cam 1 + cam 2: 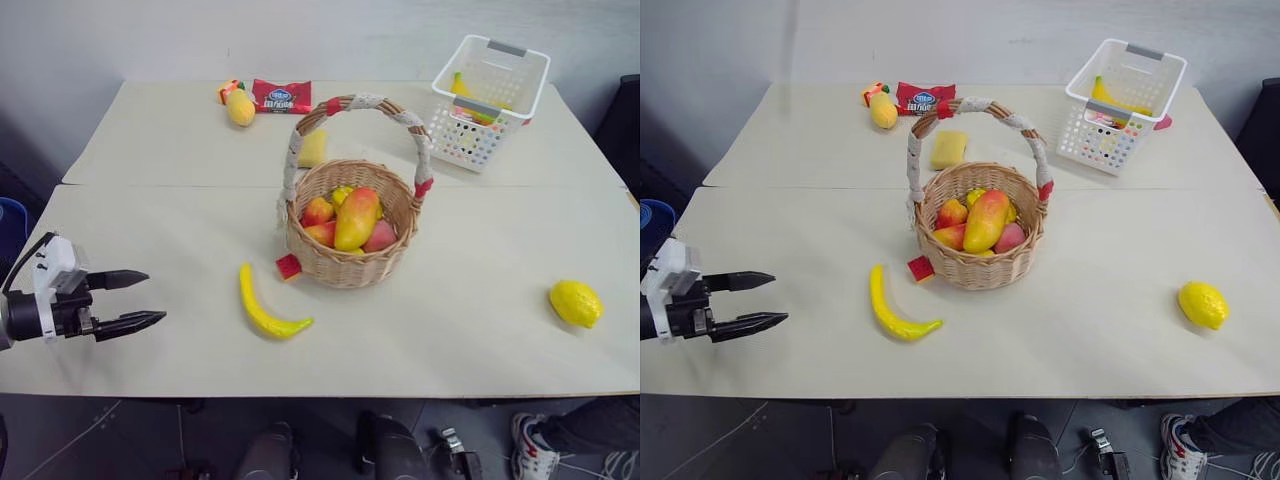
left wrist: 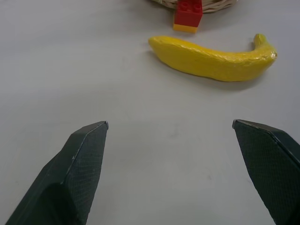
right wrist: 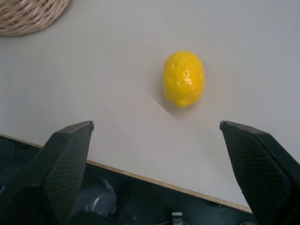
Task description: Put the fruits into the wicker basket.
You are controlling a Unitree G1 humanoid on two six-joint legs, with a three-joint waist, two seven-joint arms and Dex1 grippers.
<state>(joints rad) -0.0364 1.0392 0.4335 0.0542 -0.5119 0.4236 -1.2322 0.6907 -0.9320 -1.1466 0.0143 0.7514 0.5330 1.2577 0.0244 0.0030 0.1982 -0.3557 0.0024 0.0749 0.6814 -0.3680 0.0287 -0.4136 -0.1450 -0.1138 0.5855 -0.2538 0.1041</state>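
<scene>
Banana (image 1: 268, 306) lies just left of the basket (image 1: 350, 262), lemon (image 1: 576, 303) well right; both grippers (image 1: 140, 298) (image 3: 157, 129) gape wide, empty.

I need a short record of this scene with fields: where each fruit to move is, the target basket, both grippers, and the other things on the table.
banana: lying on the table, in front of the wicker basket, beside a small red block
lemon: on the table near its right front corner, alone
wicker basket: table centre, already holding several fruits
left gripper: open, empty, left of the banana
right gripper: open, empty, short of the lemon
other: white lattice basket far right; red packet, small fruit, pale yellow block behind
</scene>
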